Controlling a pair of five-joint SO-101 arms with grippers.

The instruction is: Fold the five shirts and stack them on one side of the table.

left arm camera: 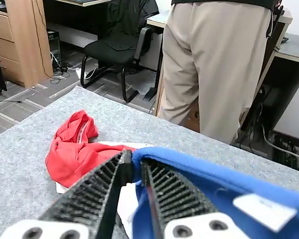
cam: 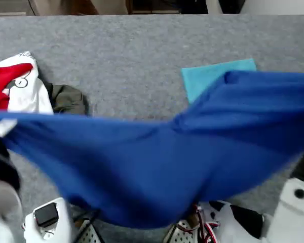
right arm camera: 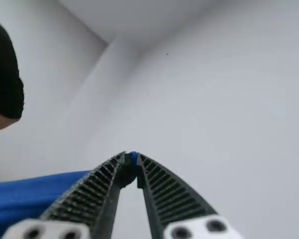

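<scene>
A blue shirt hangs stretched across the high view, lifted above the grey table. My left gripper is shut on one edge of the blue shirt, near its white label. My right gripper is shut on another edge of the blue shirt and points up at a white wall. A folded teal shirt lies at the back right. A heap with a red shirt, a white shirt and an olive shirt lies at the left.
The red shirt lies on the grey table below my left gripper. A person in beige trousers stands behind the table. The white arm bases sit at the front edge.
</scene>
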